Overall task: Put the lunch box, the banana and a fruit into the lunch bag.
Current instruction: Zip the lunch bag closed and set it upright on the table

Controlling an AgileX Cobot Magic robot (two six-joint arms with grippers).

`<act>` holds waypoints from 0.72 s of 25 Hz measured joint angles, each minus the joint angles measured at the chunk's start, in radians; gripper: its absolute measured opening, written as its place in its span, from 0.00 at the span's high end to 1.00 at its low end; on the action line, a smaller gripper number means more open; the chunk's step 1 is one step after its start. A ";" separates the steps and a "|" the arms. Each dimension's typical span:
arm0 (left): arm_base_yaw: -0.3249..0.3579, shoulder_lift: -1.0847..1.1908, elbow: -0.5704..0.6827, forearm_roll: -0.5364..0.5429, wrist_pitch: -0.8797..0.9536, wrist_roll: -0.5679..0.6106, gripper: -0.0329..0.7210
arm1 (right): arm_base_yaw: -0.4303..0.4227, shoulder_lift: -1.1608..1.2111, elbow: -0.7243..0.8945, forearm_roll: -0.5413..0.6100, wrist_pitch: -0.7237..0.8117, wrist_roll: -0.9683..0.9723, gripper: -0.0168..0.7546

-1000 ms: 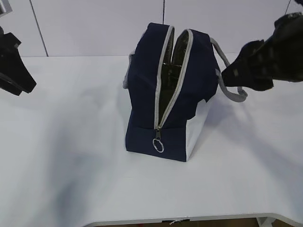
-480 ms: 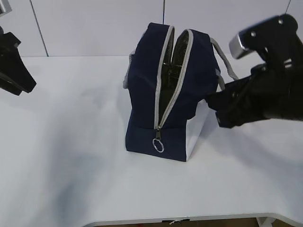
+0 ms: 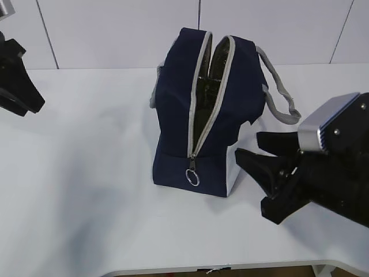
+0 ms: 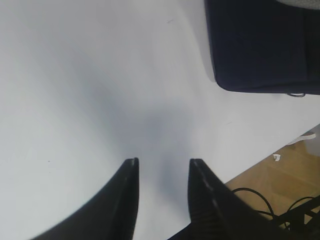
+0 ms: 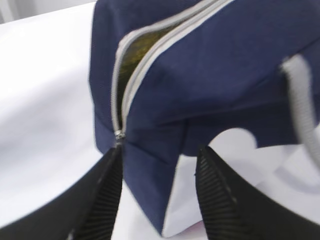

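Exterior view shows the navy lunch bag (image 3: 202,109) standing upright mid-table, nearer the table's (image 3: 86,190) back edge, its grey zipper parted along the top and down to the ring zipper pull (image 3: 192,176) on the near end. The right gripper (image 3: 256,156) sits low beside the bag's white side panel (image 3: 237,158), fingers spread, holding nothing. By the left edge, the left gripper (image 4: 162,167) hangs over bare tabletop, fingers apart and empty.

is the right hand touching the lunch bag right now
Apart. In the exterior view, the open right hand shows in front of the lunch bag; its lower fingertip only overlaps the bag's white side panel in the picture.
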 joint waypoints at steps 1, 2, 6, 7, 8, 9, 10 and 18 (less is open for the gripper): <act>0.000 0.000 0.000 0.000 0.000 0.000 0.64 | 0.000 0.019 0.004 -0.015 -0.024 0.027 0.46; 0.000 0.000 0.000 0.000 0.000 0.000 0.64 | 0.000 0.050 0.006 -0.029 -0.049 0.052 0.46; 0.000 0.000 0.000 0.000 0.000 0.000 0.64 | 0.000 0.145 0.008 -0.075 -0.175 0.100 0.46; 0.000 0.000 0.000 0.000 0.000 0.000 0.64 | 0.000 0.169 0.008 -0.093 -0.203 0.104 0.46; 0.000 0.000 0.000 0.000 0.000 0.000 0.64 | 0.000 0.191 0.008 -0.121 -0.229 0.107 0.46; 0.000 0.000 0.000 0.000 0.000 0.000 0.64 | 0.000 0.212 0.008 -0.148 -0.261 0.109 0.46; 0.000 0.000 0.000 0.000 0.000 0.000 0.64 | 0.000 0.229 0.008 -0.185 -0.287 0.111 0.46; 0.000 0.000 0.000 0.000 0.000 0.000 0.64 | 0.001 0.362 0.008 -0.249 -0.431 0.143 0.46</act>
